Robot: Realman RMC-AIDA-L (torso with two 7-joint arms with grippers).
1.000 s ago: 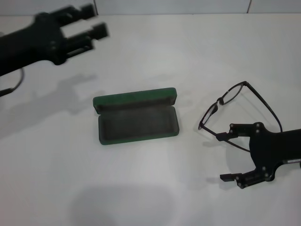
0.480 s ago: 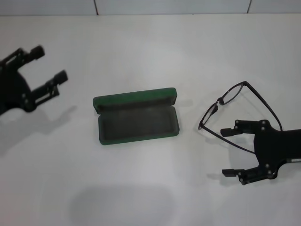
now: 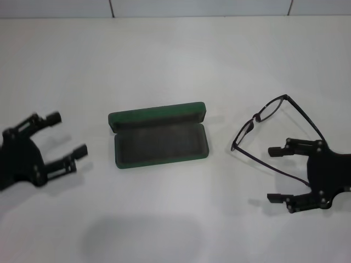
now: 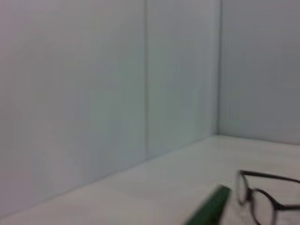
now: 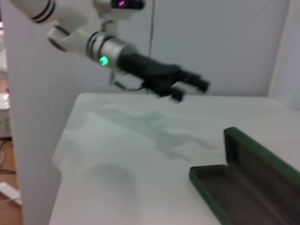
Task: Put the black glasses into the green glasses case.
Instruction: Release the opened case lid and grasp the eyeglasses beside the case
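Partly hidden black glasses point(image 3: 274, 131) | right gripper point(image 3: 279, 174) open, empty | left gripper point(image 3: 68, 136) open

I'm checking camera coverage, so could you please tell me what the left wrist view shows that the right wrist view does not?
Only the left wrist view shows the black glasses, lying just past the case on the white table. Only the right wrist view shows the left pincer, open and hanging over the table, and the case's grey lining. Both share the green glasses case: the left wrist view catches only a green edge of it.
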